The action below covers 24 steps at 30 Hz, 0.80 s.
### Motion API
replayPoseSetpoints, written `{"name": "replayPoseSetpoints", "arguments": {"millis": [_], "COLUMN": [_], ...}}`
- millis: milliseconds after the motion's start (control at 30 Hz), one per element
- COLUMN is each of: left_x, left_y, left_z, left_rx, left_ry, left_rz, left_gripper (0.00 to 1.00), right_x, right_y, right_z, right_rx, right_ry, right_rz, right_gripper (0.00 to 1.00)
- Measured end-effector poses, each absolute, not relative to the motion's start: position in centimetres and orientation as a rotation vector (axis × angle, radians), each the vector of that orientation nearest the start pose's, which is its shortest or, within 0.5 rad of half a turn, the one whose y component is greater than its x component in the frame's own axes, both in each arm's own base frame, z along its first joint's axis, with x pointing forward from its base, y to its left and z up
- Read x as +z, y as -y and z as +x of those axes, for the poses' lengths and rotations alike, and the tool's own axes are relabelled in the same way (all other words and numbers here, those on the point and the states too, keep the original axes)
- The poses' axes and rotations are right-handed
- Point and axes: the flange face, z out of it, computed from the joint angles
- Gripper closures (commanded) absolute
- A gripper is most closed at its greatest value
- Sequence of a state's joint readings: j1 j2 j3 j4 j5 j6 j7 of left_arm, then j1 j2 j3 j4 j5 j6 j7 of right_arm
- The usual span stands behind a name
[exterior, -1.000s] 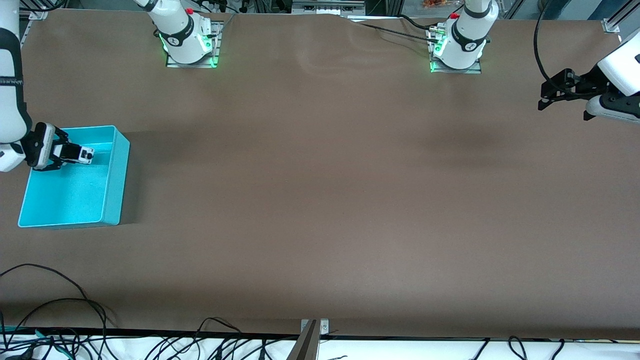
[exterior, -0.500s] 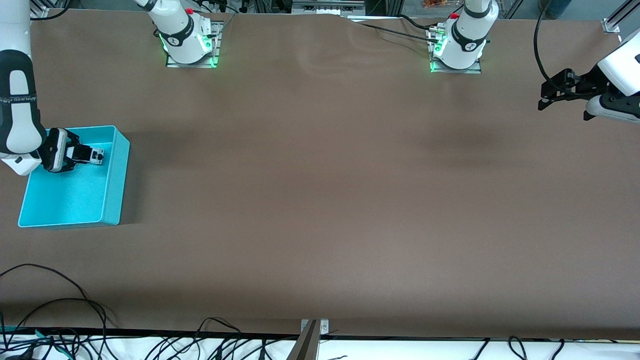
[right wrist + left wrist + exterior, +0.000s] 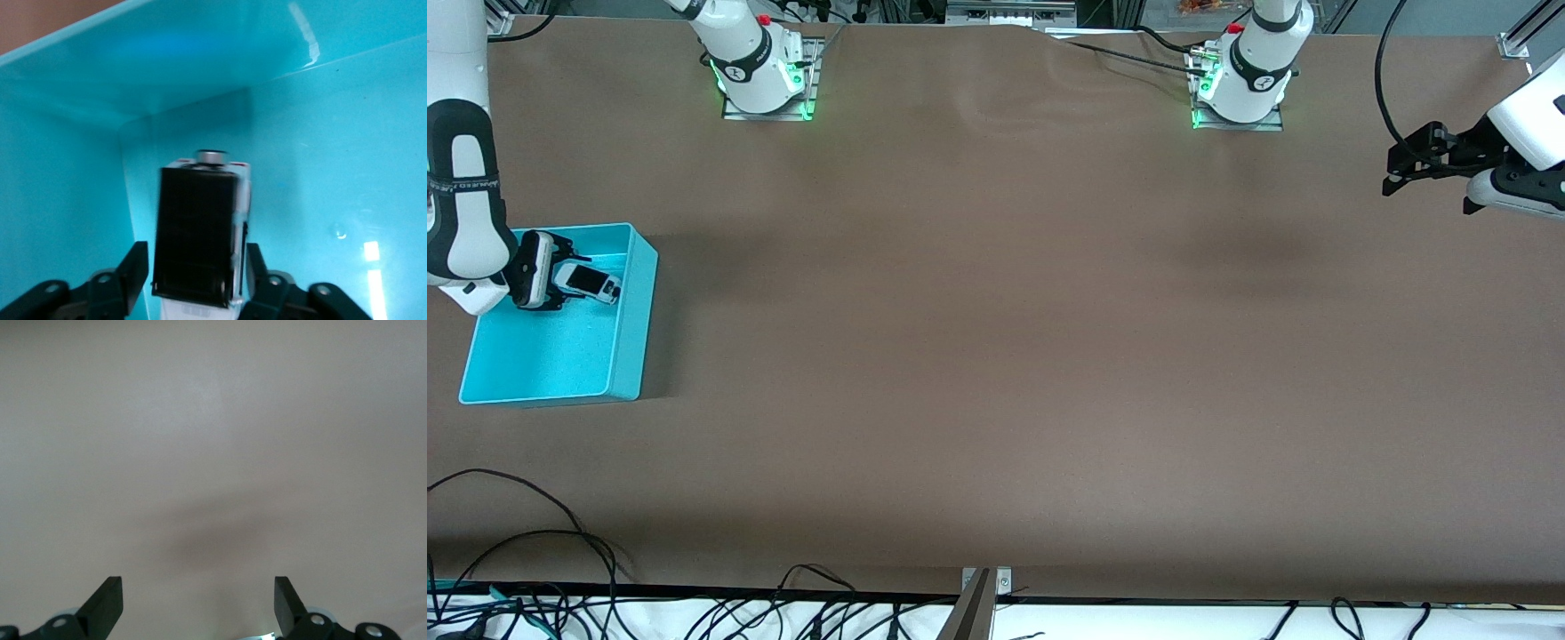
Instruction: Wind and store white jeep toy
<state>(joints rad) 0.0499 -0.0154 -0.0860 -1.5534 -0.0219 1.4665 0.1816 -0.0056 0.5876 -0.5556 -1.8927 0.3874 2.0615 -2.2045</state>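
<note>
The white jeep toy (image 3: 591, 283), with its black roof (image 3: 195, 230), lies tilted in the cyan bin (image 3: 633, 313), close to the bin's wall farthest from the front camera. My right gripper (image 3: 572, 283) reaches into the bin and stands open. Its fingers (image 3: 137, 265) flank the toy's front with a narrow gap on each side. My left gripper (image 3: 1400, 169) hangs open over bare table at the left arm's end and waits. Nothing is between its fingers (image 3: 107, 603).
The brown table (image 3: 996, 338) stretches wide between the bin and the left arm. Both arm bases (image 3: 765, 76) stand along the edge farthest from the front camera. Cables (image 3: 534, 533) trail along the nearest edge.
My right gripper has opened and let go of the jeep toy. The toy has dropped and tilted inside the bin. The left arm has not moved.
</note>
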Motion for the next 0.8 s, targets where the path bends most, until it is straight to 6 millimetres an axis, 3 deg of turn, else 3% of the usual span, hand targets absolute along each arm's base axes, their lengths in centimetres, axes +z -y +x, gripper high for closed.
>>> {"name": "replayPoseSetpoints", "arguments": {"millis": [233,533,800], "left_x": [63.2,63.3,63.3], "left_y": [2.2,2.2,2.3], "left_z": [53.8,53.8,53.8], "left_rx": [0.111,0.109,0.109], "left_ry": [-0.346,-0.346,-0.347], "left_rz": [-3.146,-3.146,-3.146], "left_gripper": [0.00,0.00,0.00], "right_x": [24.0,32.6,38.5], "right_y": [28.4,25.9,22.3], "right_z": [54.6,59.8,61.7], "right_rx": [0.044,0.000,0.030], "right_ry": [1.902,1.929,1.762], "right_rz": [-2.092,-2.030,-2.154], "right_gripper": [0.00,0.00,0.00]}}
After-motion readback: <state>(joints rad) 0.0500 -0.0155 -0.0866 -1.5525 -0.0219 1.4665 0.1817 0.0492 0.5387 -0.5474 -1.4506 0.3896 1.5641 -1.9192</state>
